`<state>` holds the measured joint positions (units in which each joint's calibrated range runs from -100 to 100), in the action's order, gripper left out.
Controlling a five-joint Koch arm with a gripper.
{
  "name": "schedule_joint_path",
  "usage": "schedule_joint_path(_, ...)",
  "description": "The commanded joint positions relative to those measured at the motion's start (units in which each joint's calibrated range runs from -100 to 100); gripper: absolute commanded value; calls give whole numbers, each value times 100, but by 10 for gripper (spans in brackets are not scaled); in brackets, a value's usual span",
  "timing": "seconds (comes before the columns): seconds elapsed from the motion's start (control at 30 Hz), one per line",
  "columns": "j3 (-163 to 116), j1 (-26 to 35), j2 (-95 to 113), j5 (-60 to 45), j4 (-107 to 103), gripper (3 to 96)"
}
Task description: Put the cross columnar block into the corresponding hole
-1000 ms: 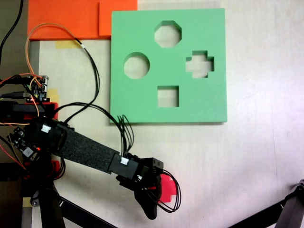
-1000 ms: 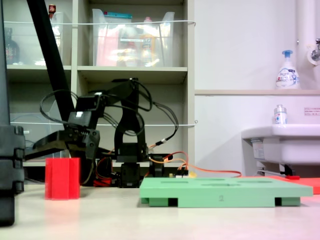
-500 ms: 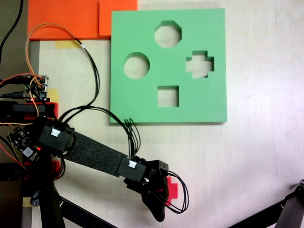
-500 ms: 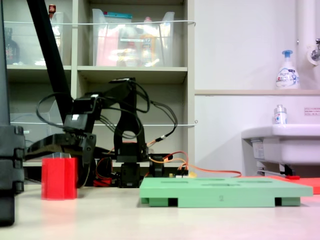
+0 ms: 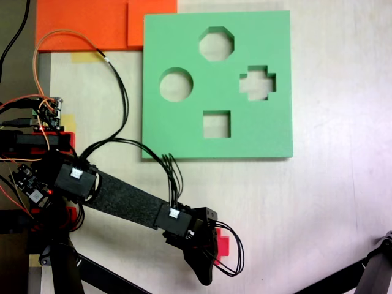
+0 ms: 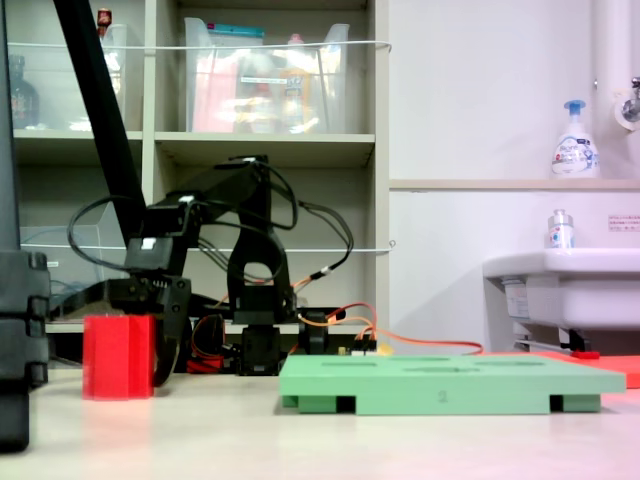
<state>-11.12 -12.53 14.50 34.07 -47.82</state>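
Black Koch arm (image 5: 122, 199) is reaching out low from its base at the first exterior view's left, forearm angling toward the bottom edge. Black gripper (image 5: 205, 254) is pointing down w/ wrist cables looping beside it; jaw gap unclear in both exterior views.

In the second exterior view, pale shelving (image 6: 270, 150) holding clear bins (image 6: 265, 85) adjoins a white wall (image 6: 480, 90) and sink (image 6: 560, 290).
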Motion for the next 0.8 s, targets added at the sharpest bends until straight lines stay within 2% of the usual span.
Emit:
schedule_joint_path(0.03,265,0,-53,0,252,934)
schedule_joint_path(0.1,275,0,-53,0,252,902)
schedule_joint_path(0.27,255,-34,254,0,175,556)
schedule_joint_path(0.33,255,-39,394,0,117,497)
schedule_joint_path(0.4,255,-39,449,0,107,470)
schedule_joint_path(0.8,265,-34,729,5,-105,454)
